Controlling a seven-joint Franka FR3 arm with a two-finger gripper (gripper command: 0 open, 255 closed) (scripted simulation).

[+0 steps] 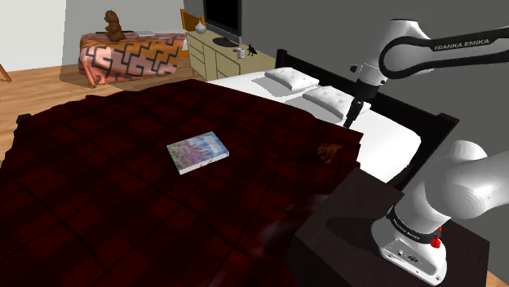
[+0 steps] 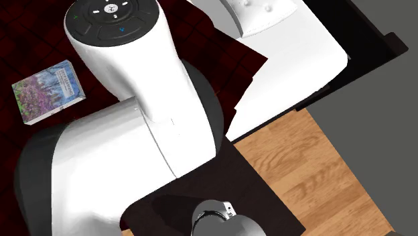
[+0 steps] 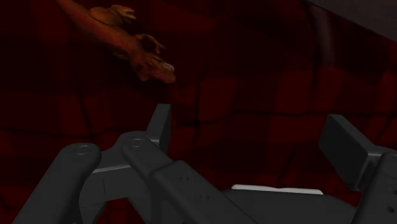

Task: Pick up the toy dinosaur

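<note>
You have the gripper (image 3: 248, 127) released, not yet at the toy dinosaur (image 3: 133, 44).
The brown, knobbly, long-tailed toy lies on the dark red checked blanket (image 1: 122, 187), near its edge by the smooth white sheet (image 1: 383, 134). It sits beyond the flat black fingers (image 3: 160, 124), apart from them, and the fingers clasp nothing.

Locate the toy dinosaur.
In the shoulder view, the toy dinosaur lies at the right edge of the dark red blanket, right of the book, near the gripper.
</note>
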